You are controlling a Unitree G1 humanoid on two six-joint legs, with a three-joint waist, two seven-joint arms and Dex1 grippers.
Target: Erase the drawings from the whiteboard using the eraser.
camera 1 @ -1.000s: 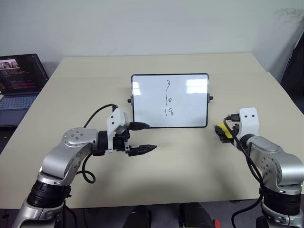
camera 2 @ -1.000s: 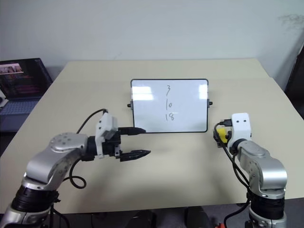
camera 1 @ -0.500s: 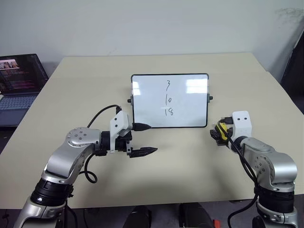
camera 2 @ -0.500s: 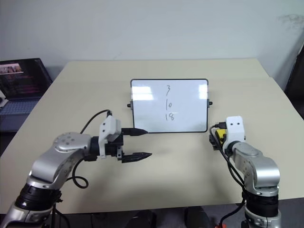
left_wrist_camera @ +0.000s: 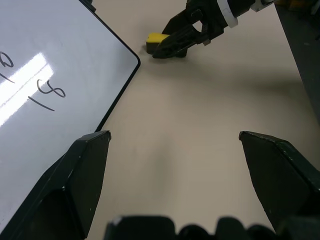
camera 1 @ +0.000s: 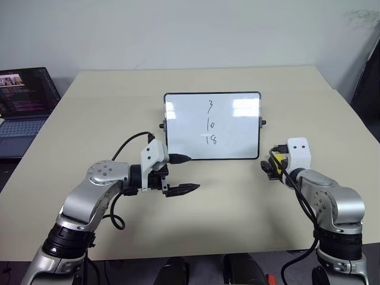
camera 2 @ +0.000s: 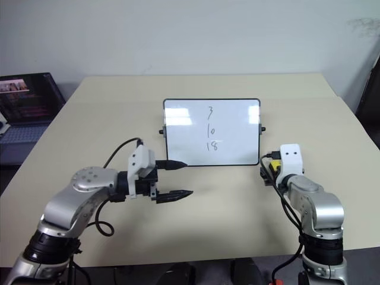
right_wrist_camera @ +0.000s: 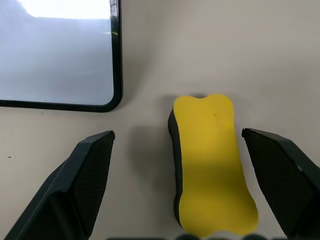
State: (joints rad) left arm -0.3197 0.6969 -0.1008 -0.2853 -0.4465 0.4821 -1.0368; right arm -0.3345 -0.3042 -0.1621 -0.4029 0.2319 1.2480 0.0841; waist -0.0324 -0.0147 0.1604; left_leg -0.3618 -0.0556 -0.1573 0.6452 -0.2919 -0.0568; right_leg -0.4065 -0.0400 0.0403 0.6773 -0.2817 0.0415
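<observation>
The whiteboard [camera 1: 178, 136] stands propped at the middle of the table, with the drawings [camera 1: 210, 123], the black numerals 3, 10 and 18, stacked in a column. The yellow eraser [right_wrist_camera: 212, 165] with its dark underside lies flat on the table just off the board's lower right corner. My right gripper [right_wrist_camera: 177, 132] is open, its fingers straddling the eraser without touching it. My left gripper [camera 1: 191, 173] is open and empty, pointing sideways just in front of the board's lower left corner [left_wrist_camera: 45, 75]. In the left wrist view the right gripper [left_wrist_camera: 165, 47] is over the eraser [left_wrist_camera: 156, 38].
An open laptop [camera 1: 24, 101] sits on a lower surface off the table's left edge. The beige table [camera 1: 237, 214] has bare room in front of the board and between the two arms.
My right gripper has sunk a little and edged left, closer over the eraser. The left gripper has stayed about where it was, open. The board and numerals are unchanged.
</observation>
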